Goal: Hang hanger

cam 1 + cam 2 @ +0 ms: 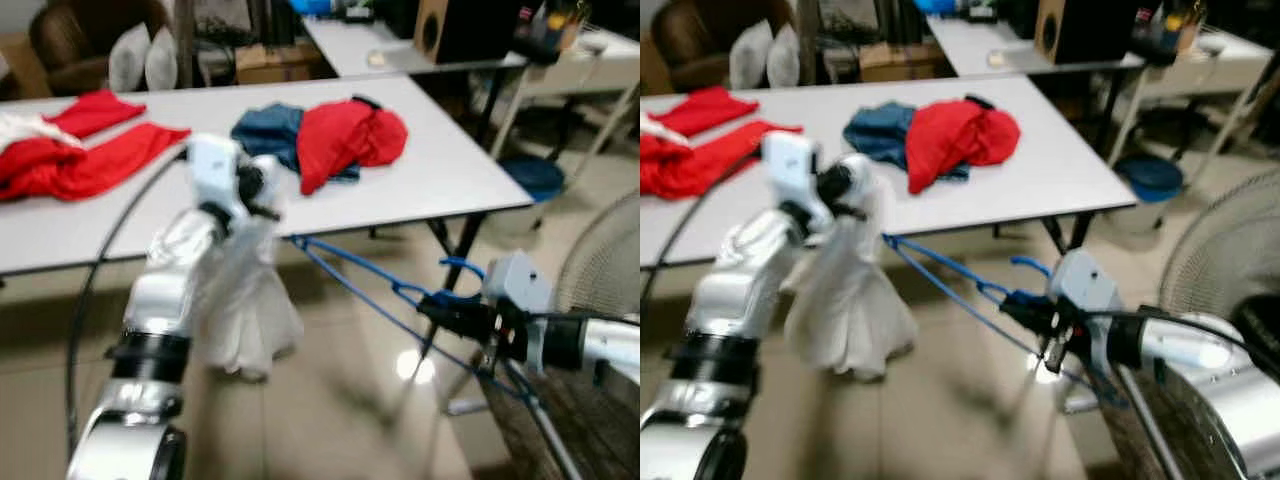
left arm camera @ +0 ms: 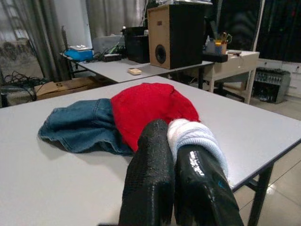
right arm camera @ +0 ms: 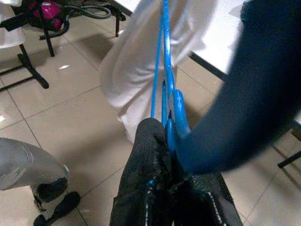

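The blue hanger (image 1: 970, 285) is being held out over the floor in front of the tabletop (image 1: 1060, 170), pinched near its hook end by the right gripper (image 1: 1025, 310). In the right wrist view that gripper's two black fingers (image 3: 146, 155) are pressing together on the thin blue wire where the hook curls up, so it is closing firmly on the hanger. From there the hanger's long arms are running away from the right gripper toward the left gripper (image 1: 262, 195), where one tip is showing just beside a white garment (image 1: 245, 300).

The left gripper is clamping that white garment by a rolled edge; in the left wrist view its fingers (image 2: 150, 174) are nearly meeting, with a fold of white cloth (image 2: 193, 136) bulging between and above them. The garment is hanging limp below it, level with the tabletop edge and well clear of the floor.

Further out, a red garment (image 1: 345, 135) is lying bunched on top of blue denim (image 1: 265, 130) on the tabletop, and more red cloth (image 1: 90, 160) is spreading at the far left. A fan grille (image 1: 600, 270) is standing to the robot's right.

The hanger looks light and springy, thin enough to twist or slip in a pinch, so the grasp near the hook's base, where the wires meet, seems the firmest place. The white garment is soft and will probably not slide onto the hanger's arm unless its neck opening is being kept spread.
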